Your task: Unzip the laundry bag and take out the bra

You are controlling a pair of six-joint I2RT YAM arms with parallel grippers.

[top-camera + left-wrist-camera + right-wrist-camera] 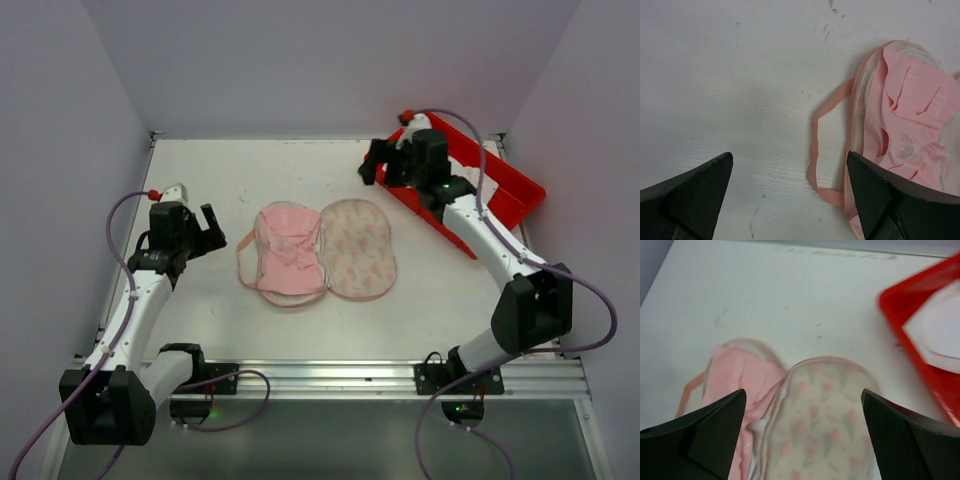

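The bag [358,250] lies spread open in the middle of the table [200,170], its two halves side by side, the printed half on the right. The pink bra [288,250] sits crumpled in the left half, not yet taken out. The bag's handle loops out from its left rim onto the bare table.

The left gripper [205,232] hovers just left of the bag with its fingers spread wide, holding nothing. The right gripper [375,165] is further off, beside the red tray [520,190] at the far right, also wide and empty.

Likely risks: neither gripper pins the bag, so pulling the bra may drag the light bag along. A pinch at the rim could catch the bag's lining together with the bra. Gripping only a bra strap could let it stretch or snag on the zipper edge.
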